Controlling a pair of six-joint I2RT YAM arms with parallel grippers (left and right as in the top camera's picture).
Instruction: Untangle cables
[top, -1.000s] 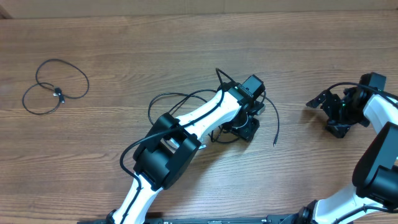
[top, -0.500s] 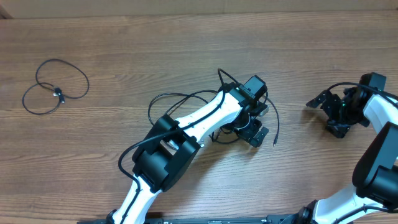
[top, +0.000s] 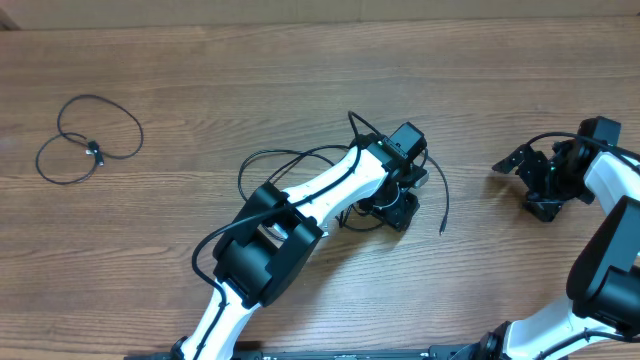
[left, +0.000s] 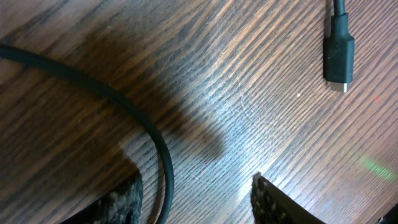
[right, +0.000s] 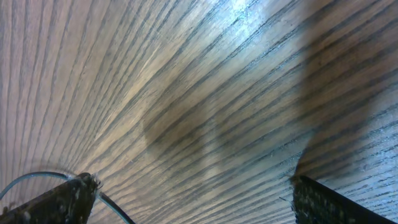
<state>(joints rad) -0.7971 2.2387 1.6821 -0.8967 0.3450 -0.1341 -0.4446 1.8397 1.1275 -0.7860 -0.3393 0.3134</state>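
Looped cable (top: 92, 149) far left, other cables (top: 446, 205) centre.

The table (top: 300, 70) is brown wood with a plain grain that runs left to right in the overhead view. At its far left lies a looped cable (top: 92, 97), thin and black, in two overlapping rings that meet at a small dark connector (top: 92, 148). Well apart from it, near the middle, a second cable (top: 243, 172) lies in loose curves, partly hidden from above. Its free end (top: 441, 230) trails to the right on bare wood. In the left wrist view a black strand (left: 118, 102) curves flat across the grain, and a black plug (left: 339, 53) with a silver tip lies apart from it.
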